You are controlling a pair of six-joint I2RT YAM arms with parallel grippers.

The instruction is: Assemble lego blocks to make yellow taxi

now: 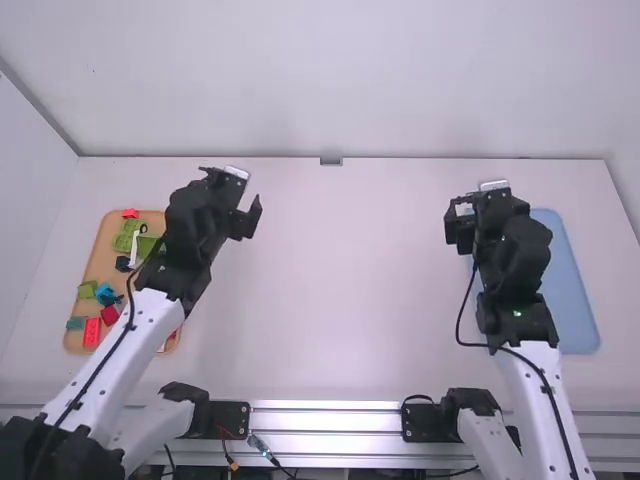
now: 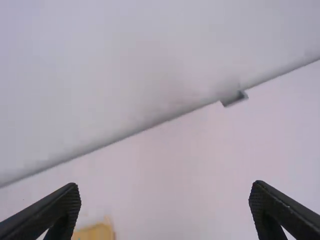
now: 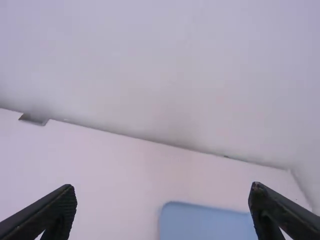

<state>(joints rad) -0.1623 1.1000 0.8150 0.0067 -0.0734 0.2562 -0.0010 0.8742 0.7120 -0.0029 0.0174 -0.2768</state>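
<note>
My left gripper (image 1: 232,200) is held above the table, just right of the orange tray (image 1: 104,243) at the far left. In the left wrist view the left gripper (image 2: 165,210) has its fingers wide apart with nothing between them. Loose blocks lie on the tray, among them a red block (image 1: 92,332), a green block (image 1: 87,290) and a cyan block (image 1: 106,294). My right gripper (image 1: 480,208) hangs by the left edge of the blue tray (image 1: 572,290); in the right wrist view the right gripper (image 3: 162,210) is open and holds nothing.
The white table (image 1: 335,290) stretches between the two arms. A wall (image 1: 330,80) rises behind its back edge, with a small grey bracket (image 1: 331,161) at the middle. A metal rail (image 1: 325,420) runs along the front edge. The left arm covers part of the orange tray.
</note>
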